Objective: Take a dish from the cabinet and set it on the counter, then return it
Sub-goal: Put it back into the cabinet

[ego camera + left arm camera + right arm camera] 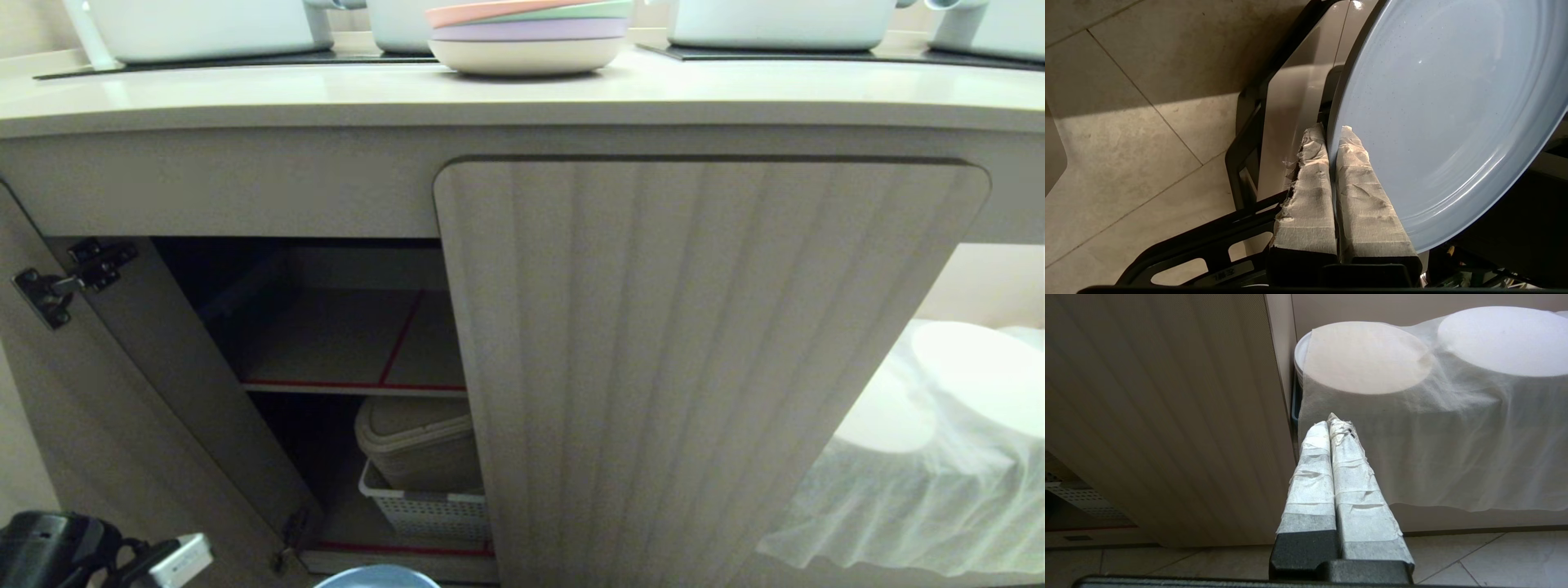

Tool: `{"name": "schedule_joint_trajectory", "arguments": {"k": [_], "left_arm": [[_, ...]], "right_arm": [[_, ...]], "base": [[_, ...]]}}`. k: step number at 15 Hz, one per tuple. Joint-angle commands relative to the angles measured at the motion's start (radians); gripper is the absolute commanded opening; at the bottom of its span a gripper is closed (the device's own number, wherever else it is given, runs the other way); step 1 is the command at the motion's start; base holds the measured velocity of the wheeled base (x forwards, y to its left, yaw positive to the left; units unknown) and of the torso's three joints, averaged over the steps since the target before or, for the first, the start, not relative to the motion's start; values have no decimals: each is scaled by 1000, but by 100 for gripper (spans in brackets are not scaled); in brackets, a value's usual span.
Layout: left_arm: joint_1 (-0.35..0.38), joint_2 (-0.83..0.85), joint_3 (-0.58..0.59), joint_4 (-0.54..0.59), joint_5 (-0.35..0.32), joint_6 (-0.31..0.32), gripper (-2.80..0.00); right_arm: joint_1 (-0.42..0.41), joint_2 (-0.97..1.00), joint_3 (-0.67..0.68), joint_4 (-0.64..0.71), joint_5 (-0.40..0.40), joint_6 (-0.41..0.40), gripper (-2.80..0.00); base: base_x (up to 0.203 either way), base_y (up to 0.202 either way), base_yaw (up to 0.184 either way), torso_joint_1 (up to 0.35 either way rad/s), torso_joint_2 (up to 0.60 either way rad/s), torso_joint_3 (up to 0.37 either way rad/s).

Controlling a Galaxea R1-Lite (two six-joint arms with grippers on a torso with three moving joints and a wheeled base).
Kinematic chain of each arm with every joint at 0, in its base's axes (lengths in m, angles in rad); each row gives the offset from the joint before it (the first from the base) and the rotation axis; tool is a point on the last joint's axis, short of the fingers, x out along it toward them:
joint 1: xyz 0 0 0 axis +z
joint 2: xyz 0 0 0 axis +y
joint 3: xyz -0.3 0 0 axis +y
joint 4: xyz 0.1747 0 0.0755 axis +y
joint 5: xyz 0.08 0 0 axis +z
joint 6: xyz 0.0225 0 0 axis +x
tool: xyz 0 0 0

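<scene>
Head view puts me in front of the cabinet (pixel 710 367), looking down past the counter (pixel 522 98) edge. I see the cabinet's left door (pixel 122 392) swung open on its black hinges, and the fluted right door closed. Inside, the red-edged shelf (pixel 351 343) is bare on the part I can see, and below it a beige lidded container (pixel 420 445) sits in a white perforated basket (pixel 429 510). On the counter above stands a stack of pastel plates (pixel 529 37), pink on top, with white pots behind it on black mats. A sliver of the blue dish (pixel 377 576) shows at the bottom edge of this view, and part of my left arm sits in the bottom left corner.

On the left wrist view, my left gripper (pixel 1334 132) is clamped on the dish (pixel 1445 114) at its rim, one taped finger on each face, the dish held out over the tiled floor (pixel 1126 122) and the robot's dark frame.

On the right wrist view, my right gripper (pixel 1334 421) has its taped fingers pressed together on nothing, pointing past the closed door toward a white cloth (pixel 1433 437) draped over two round shapes.
</scene>
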Motion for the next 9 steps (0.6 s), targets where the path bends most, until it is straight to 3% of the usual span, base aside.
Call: {"name": "schedule_joint_trajectory", "arguments": {"k": [1, 9], "left_arm": [[0, 2, 1, 0, -3, 0, -280], [0, 8, -3, 0, -1, -6, -280]], "right_arm": [[0, 2, 0, 0, 0, 0, -280], [-1, 0, 1, -1, -2, 0, -280]], "base": [[0, 0, 0, 0, 0, 0], [0, 0, 0, 0, 0, 0]]}}
